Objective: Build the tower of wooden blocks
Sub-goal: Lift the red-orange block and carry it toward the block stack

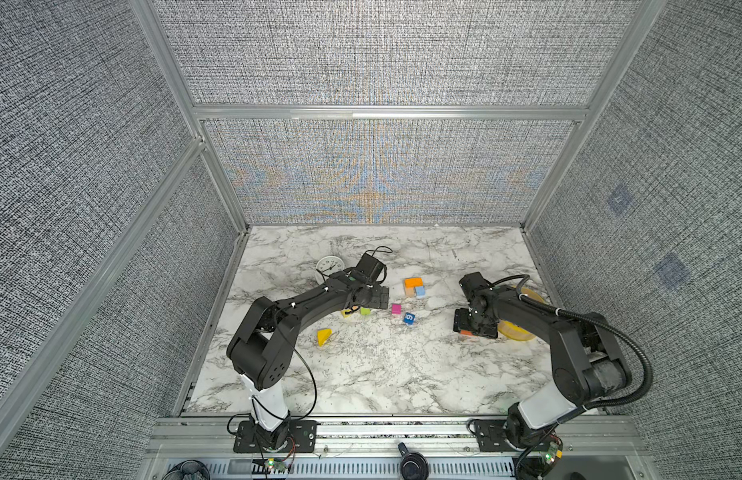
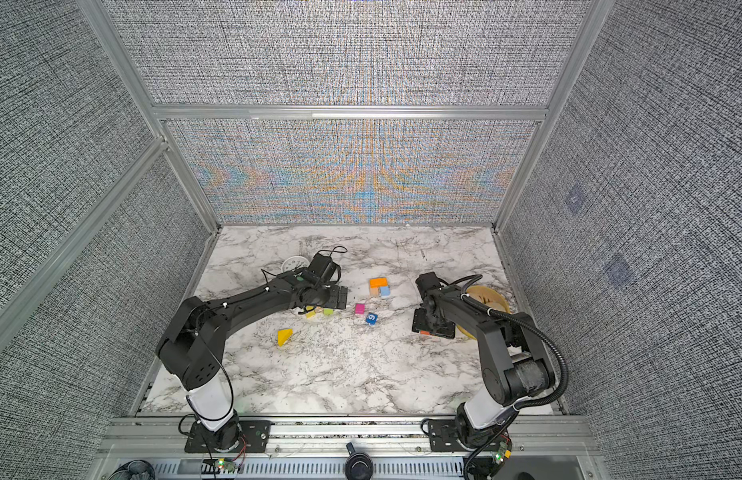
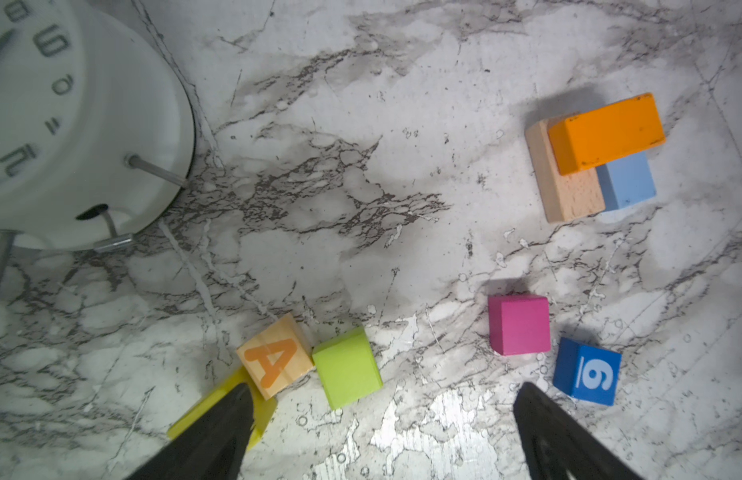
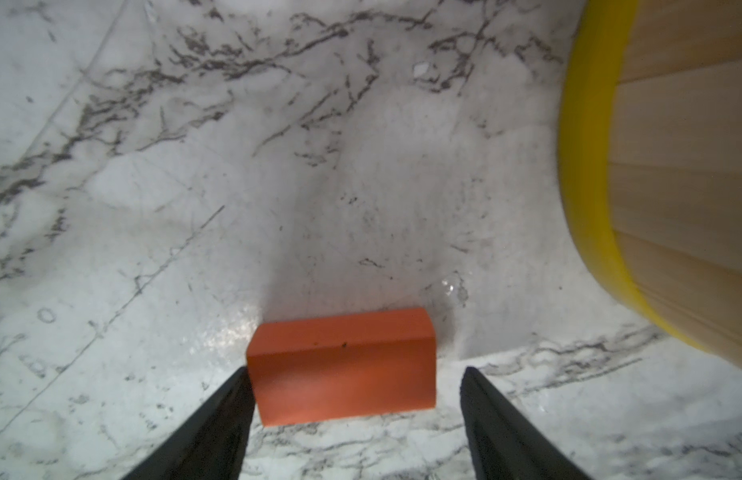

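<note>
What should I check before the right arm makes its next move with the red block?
1. Right gripper open: ok, jaws apart.
2. Red block between its fingers: ok; one finger at its edge, a gap at the other.
3. Bowl clear of the red block: ok, apart.
4. Tower ready to take it: ok; orange slab lies across tan slab and light blue block.
5. Left gripper clear of the tower: ok; open, near the green block.
</note>
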